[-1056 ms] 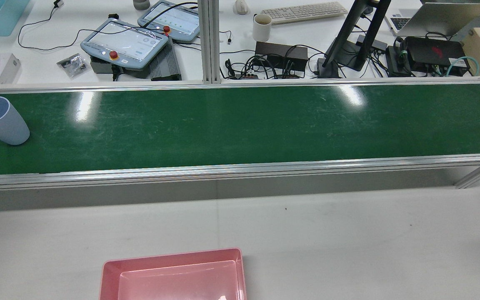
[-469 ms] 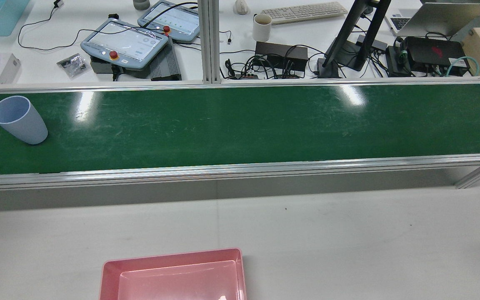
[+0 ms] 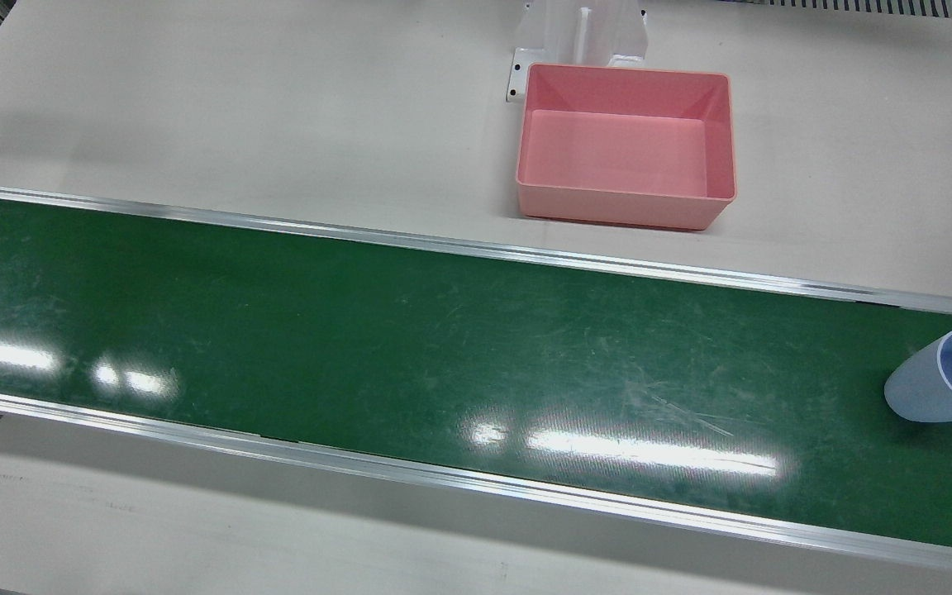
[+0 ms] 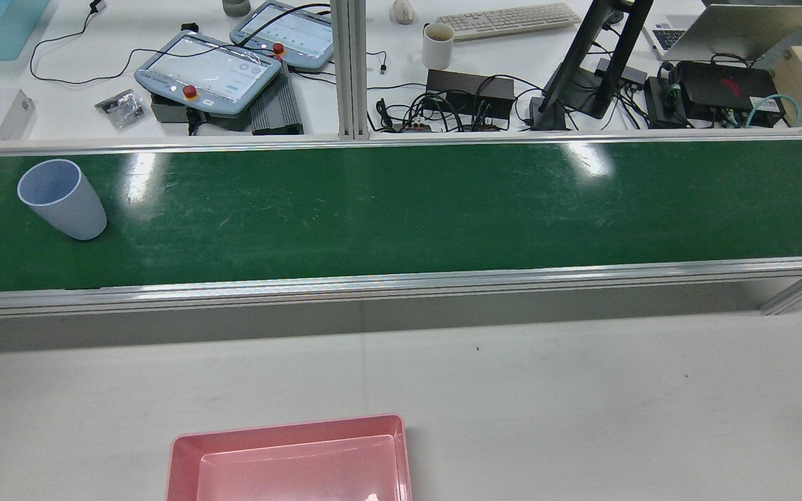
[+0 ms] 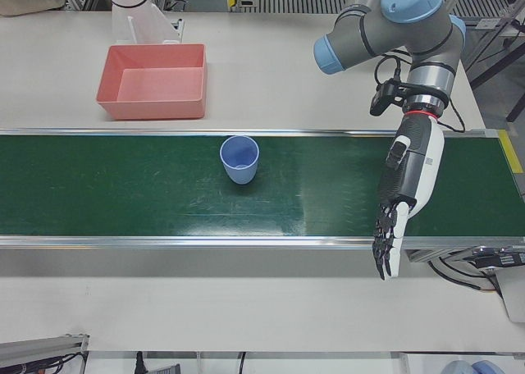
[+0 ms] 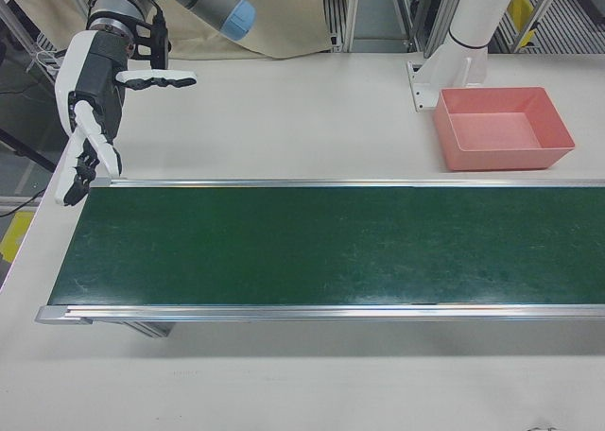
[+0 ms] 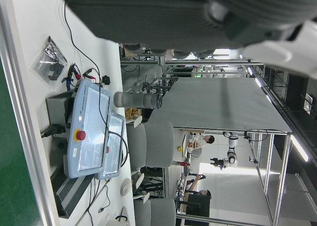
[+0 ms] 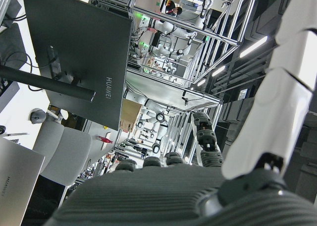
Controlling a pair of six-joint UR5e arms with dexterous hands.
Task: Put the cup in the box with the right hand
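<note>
A pale blue cup (image 4: 62, 200) stands upright on the green conveyor belt (image 4: 408, 209), near its left end in the rear view; it also shows as the cup (image 3: 947, 376) at the front view's right edge and the cup (image 5: 239, 158) in the left-front view. The pink box (image 4: 286, 426) sits empty on the white table, box (image 3: 621, 207), box (image 5: 152, 109), box (image 6: 506, 157). My left hand (image 5: 406, 189) hangs open over the belt, well to the cup's right in that view. My right hand (image 6: 90, 110) is open at the belt's far end, away from cup and box.
Beyond the belt in the rear view lie two teach pendants (image 4: 209, 69), a tangle of cables (image 4: 443, 108), a monitor stand (image 4: 582, 69), a white mug (image 4: 437, 45) and a keyboard (image 4: 509, 19). Aluminium rails (image 4: 401, 284) edge the belt.
The cup has travelled rightward along the belt in the rear view, from the left edge inward. The box has not moved.
</note>
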